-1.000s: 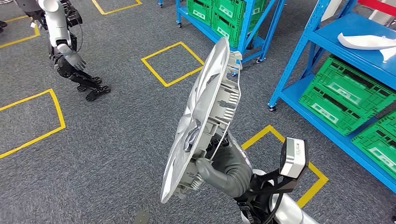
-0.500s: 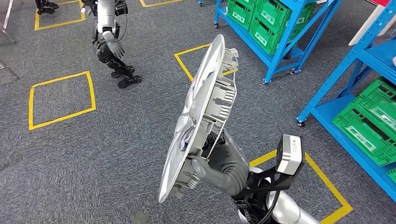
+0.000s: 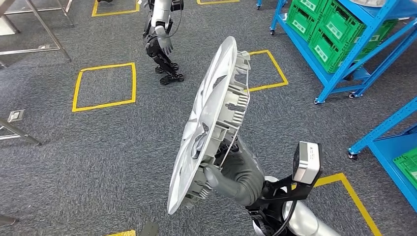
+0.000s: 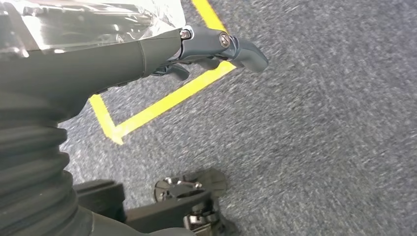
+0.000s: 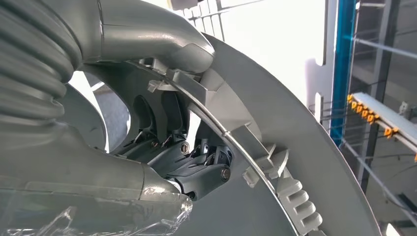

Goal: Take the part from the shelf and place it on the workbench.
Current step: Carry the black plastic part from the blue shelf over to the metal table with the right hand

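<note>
The part is a large silver wheel cover (image 3: 211, 118) with a ribbed grey back, held upright on edge in front of me. My right hand (image 3: 235, 173) grips its lower back, thumb hooked over the inner clips and wire ring. In the right wrist view the cover's back (image 5: 300, 147) is very close, with my right hand (image 5: 123, 167) curled into its spokes. My left hand (image 4: 147, 54) hangs over the grey carpet with its fingers stretched out and nothing in them.
Another humanoid robot (image 3: 161, 37) stands at the back centre. Blue racks with green crates (image 3: 339, 34) stand at the back right, another blue rack (image 3: 388, 142) to the right. Metal table legs (image 3: 44, 24) are at the far left. Yellow tape squares (image 3: 103, 86) mark the carpet.
The whole view has swung: racks and the other robot have slid rightward in the picture, and metal legs have come in at the left. The cover stays in my right hand the same way.
</note>
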Available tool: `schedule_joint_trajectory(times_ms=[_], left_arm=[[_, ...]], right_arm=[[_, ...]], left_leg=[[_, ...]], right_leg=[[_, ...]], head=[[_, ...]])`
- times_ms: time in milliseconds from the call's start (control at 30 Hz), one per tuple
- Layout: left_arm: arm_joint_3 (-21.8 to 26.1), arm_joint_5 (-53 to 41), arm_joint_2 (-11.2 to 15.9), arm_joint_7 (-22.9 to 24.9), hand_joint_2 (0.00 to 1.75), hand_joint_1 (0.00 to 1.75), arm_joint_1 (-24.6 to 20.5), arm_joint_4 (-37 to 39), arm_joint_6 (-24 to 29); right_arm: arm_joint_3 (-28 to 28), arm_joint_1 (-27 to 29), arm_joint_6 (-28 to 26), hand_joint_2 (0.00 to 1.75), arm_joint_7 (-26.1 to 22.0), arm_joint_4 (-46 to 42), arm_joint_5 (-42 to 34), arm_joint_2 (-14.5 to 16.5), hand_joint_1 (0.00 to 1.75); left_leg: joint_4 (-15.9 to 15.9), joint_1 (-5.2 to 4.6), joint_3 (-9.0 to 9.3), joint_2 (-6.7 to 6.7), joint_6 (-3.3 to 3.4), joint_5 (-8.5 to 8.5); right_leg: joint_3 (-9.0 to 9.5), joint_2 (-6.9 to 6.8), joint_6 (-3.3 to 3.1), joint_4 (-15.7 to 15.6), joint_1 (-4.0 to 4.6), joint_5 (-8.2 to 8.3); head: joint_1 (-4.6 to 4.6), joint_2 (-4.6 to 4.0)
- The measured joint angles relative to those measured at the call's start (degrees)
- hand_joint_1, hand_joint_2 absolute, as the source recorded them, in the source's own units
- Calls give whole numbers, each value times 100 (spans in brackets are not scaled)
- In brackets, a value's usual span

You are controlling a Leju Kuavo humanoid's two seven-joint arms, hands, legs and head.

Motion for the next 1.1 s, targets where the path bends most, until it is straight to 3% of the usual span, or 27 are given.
schedule_joint_trajectory(times_ms=[67, 133, 200, 233, 300, 367, 433, 500, 567, 600, 667, 700, 733, 767, 800, 867, 933, 1000, 1033, 1100], left_arm=[[-1, 9, -2, 0, 175, 0, 13, 1, 11], [-1, 18, -3, -1, 175, 0, -2, 1, 20], [-2, 24, -4, -1, 175, 0, -8, 1, 22], [-2, 26, -4, -1, 175, 0, -3, 1, 22], [-2, 30, -2, -1, 175, 0, 4, 1, 25], [-1, 30, -2, -2, 175, 0, -6, 0, 32], [-1, 30, -5, -4, 175, 0, -12, -1, 43], [-1, 30, -4, -4, 175, 0, 3, 0, 60], [-1, 32, -3, -6, 175, 0, 15, 0, 77], [-1, 33, -3, -7, 175, 0, 10, 0, 82], [-1, 33, -7, -7, 175, 0, -5, -1, 85], [-1, 33, -9, -6, 175, 0, -8, -1, 86], [-1, 33, -9, -5, 175, 0, -9, -1, 87], [-1, 34, -9, -5, 175, 0, -8, -1, 89], [-1, 34, -10, -4, 175, 0, -9, -1, 90], [-1, 35, -13, -4, 175, 0, -13, -1, 94], [-1, 34, -15, -9, 175, 0, -13, -1, 96], [-2, 38, -13, -11, 175, 0, 8, 0, 95], [-3, 42, -13, -9, 175, 0, 23, 0, 96], [-3, 49, -9, -5, 175, 0, 28, 0, 98]], right_arm=[[3, -17, 1, 175, 1, 1, -16, 1, 175], [7, -23, 1, 175, 2, 3, -23, 1, 175], [21, -23, 1, 175, 3, 8, -34, 0, 175], [29, -24, 1, 175, 3, 10, -40, -1, 175], [38, -26, 2, 175, 4, 13, -47, 0, 175], [39, -36, 2, 175, 4, 13, -47, 1, 175], [41, -52, 2, 175, 4, 13, -47, 1, 175], [44, -63, 3, 175, 4, 12, -47, 1, 175], [45, -76, 4, 175, 4, 13, -47, 1, 175], [45, -80, 4, 175, 3, 14, -47, 0, 175], [48, -78, 5, 175, 2, 19, -48, -4, 175], [54, -75, 5, 175, 2, 25, -54, -7, 175], [60, -74, 5, 175, 2, 31, -60, -9, 175], [66, -73, 5, 175, 2, 37, -65, -11, 175], [71, -74, 5, 175, 1, 40, -71, -13, 175], [76, -75, 8, 175, -1, 43, -74, -15, 175], [80, -77, 11, 175, -3, 45, -84, -19, 175], [84, -82, 12, 175, -5, 46, -98, -21, 175], [85, -82, 11, 175, -5, 48, -103, -20, 175], [84, -85, 11, 175, -9, 51, -106, -17, 175]], left_leg=[[185, -24, -86, 230, -69, -121], [766, -24, -353, 587, -134, -398], [1358, 12, -641, 710, -176, -581], [1431, 28, -680, 728, -188, -546], [953, 45, -438, 796, -189, -211], [259, 2, -72, 1025, -150, 37], [-2, -56, 48, 1147, -66, 43], [-24, -66, 30, 1038, 23, 45], [-56, -47, 42, 919, 97, 57], [-71, -35, 52, 860, 131, 62], [-71, -44, 55, 732, 169, 54], [-68, -55, 57, 655, 177, 50], [-63, -64, 62, 571, 182, 46], [-56, -70, 69, 481, 183, 40], [-44, -72, 79, 388, 180, 32], [-4, -62, 69, 219, 154, 9], [28, -32, 8, 85, 97, 13], [19, -5, -36, -30, 25, 36], [27, -15, -45, 33, -10, 26], [276, -41, -155, 371, -83, -120]], right_leg=[[65, -150, -56, -61, -23, 11], [129, -321, -96, -90, -26, -6], [167, -492, -105, -90, -20, -37], [186, -572, -99, -89, -19, -54], [238, -720, -69, -89, -20, -95], [289, -848, -15, -89, 3, -145], [316, -949, 51, -98, 32, -176], [345, -1043, 118, -124, 33, -199], [307, -889, 159, 13, 13, -339], [201, -729, 162, 248, 6, -483], [-179, -442, 140, 983, 9, -796], [-367, -389, 130, 1297, 16, -869], [-485, -367, 118, 1443, 22, -833], [-502, -350, 104, 1369, 26, -682], [-429, -309, 86, 1102, 28, -448], [-194, -51, 48, 437, 11, -54], [-65, 137, 30, 95, 9, 11], [-23, 50, 5, 9, 21, -23], [3, -19, -19, -17, 16, -15], [80, -182, -79, -79, -2, -11]], head=[[-34, 0], [-79, 0], [-86, 0], [-86, 0], [-88, 0], [-91, 0], [-81, 0], [-69, 0], [-46, 0], [-23, 0], [11, 0], [19, 0], [20, 0], [20, 0], [20, 0], [14, 0], [8, 0], [18, 0], [17, 0], [-16, 0]])
